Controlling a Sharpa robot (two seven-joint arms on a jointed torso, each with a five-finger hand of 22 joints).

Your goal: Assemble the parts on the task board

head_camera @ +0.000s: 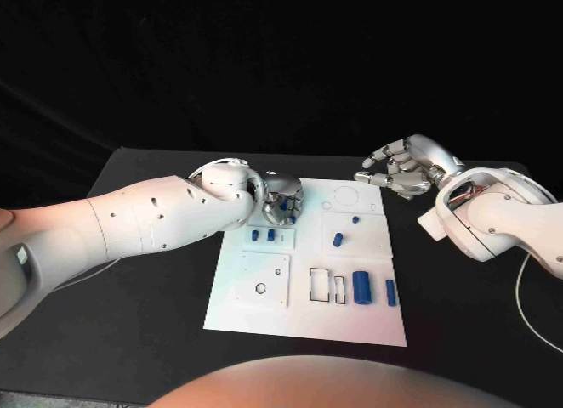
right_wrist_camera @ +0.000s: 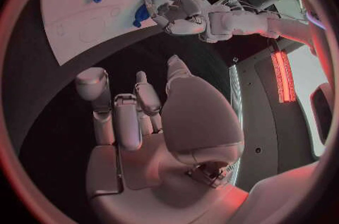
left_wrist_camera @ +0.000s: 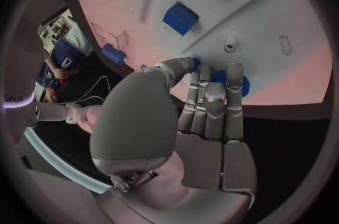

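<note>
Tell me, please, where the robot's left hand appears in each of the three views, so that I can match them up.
Head view: the left hand is over the task board, at its far left corner, above small blue parts.
Left wrist view: the hand rises through the middle, its fingertips at a blue part.
Right wrist view: it shows across the table, beside the board's edge.
Shared landmark: the white task board.
</note>
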